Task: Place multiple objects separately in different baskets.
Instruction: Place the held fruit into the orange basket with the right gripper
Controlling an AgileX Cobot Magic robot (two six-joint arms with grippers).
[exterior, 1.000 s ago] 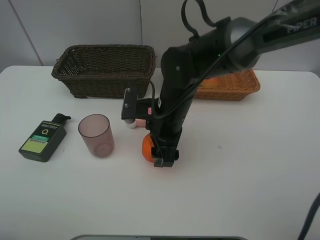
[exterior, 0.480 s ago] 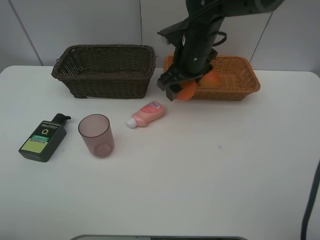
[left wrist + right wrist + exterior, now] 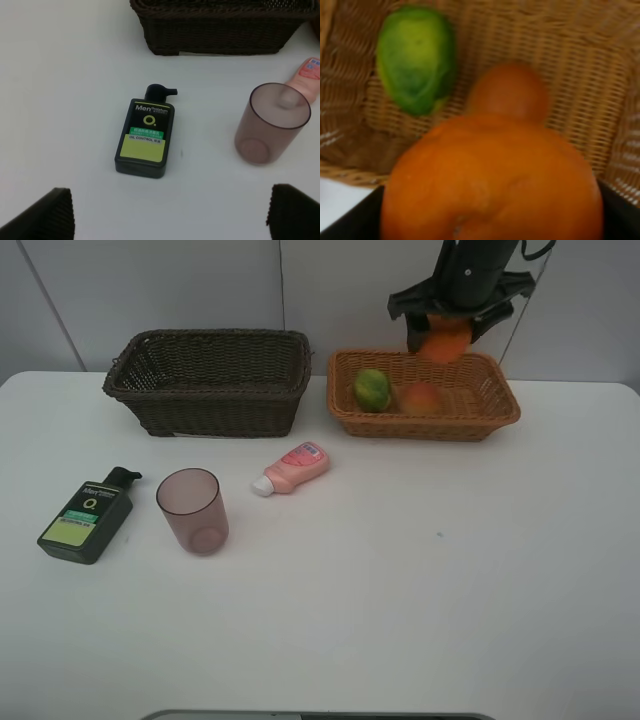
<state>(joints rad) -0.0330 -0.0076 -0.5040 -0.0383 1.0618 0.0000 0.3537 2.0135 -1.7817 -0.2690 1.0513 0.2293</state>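
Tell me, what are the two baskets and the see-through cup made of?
The dark brown basket looks like woven wicker, matte: crossing strands show in its wall. The light orange basket looks woven too, finer and slightly shiny. The cup is probably plastic, smooth and tinted mauve; the table shows through it. It could be glass.

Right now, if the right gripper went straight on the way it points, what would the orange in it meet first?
Probably the peach-like fruit, lying in the light basket straight beyond the orange that the right gripper holds; the gap between them is unclear.
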